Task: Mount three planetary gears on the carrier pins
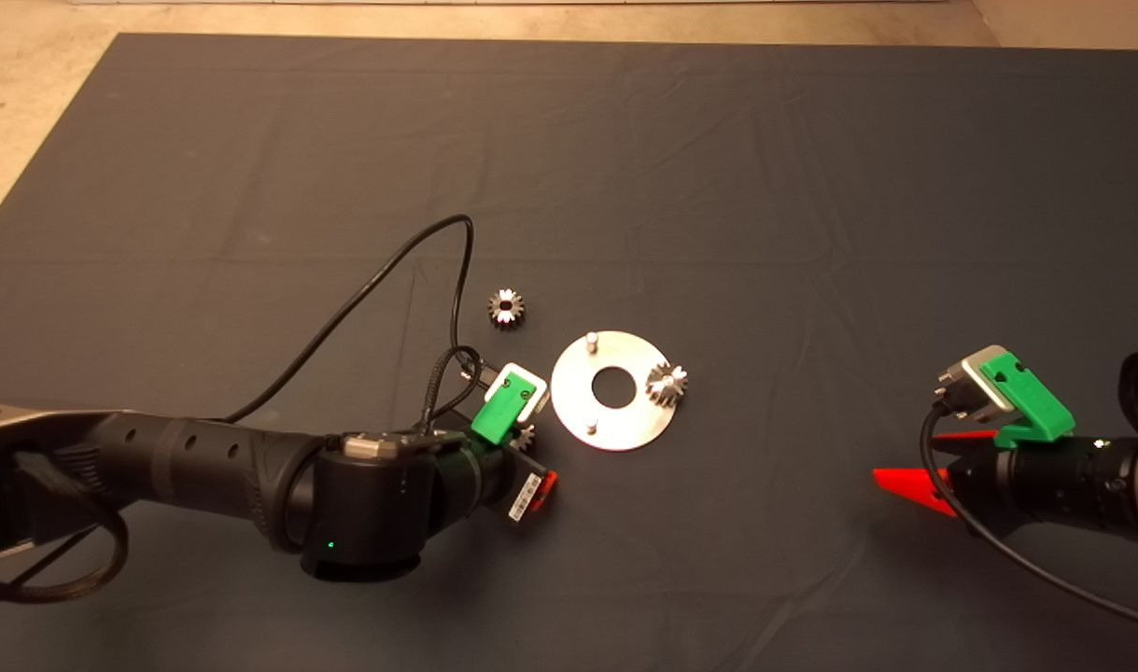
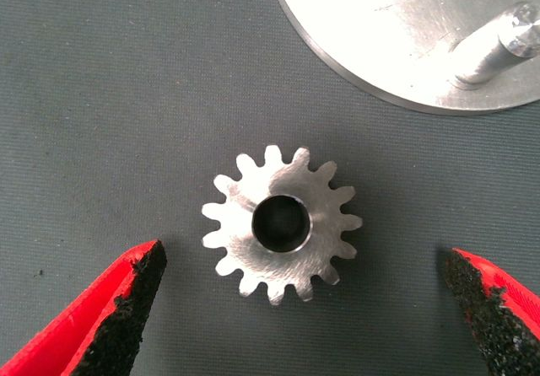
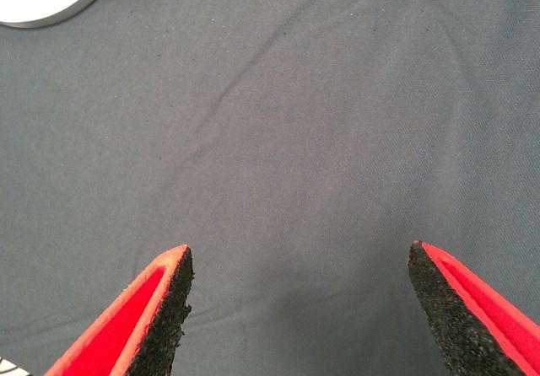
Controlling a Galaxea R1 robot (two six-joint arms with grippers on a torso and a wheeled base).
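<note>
The round steel carrier plate (image 1: 625, 425) lies at the mat's middle with two bare carrier pins (image 1: 591, 339) (image 1: 591, 428). One planetary gear (image 1: 667, 384) sits on the plate's right side, over the third pin. A second gear (image 1: 506, 307) lies loose on the mat, up and left of the plate. A third gear (image 2: 283, 224) lies flat just left of the plate, partly hidden in the head view (image 1: 526, 435). My left gripper (image 1: 528, 450) (image 2: 304, 258) hovers over it, open, its fingers (image 2: 126, 308) straddling it without touching. My right gripper (image 1: 909, 457) (image 3: 299, 254) stands open over bare mat at the right.
A black cable (image 1: 382, 271) loops from the left arm across the mat toward the loose gear. The mat's far and left edges meet a beige floor (image 1: 27, 112). The plate's rim (image 3: 46, 1) shows in the right wrist view, with wrinkled bare mat elsewhere.
</note>
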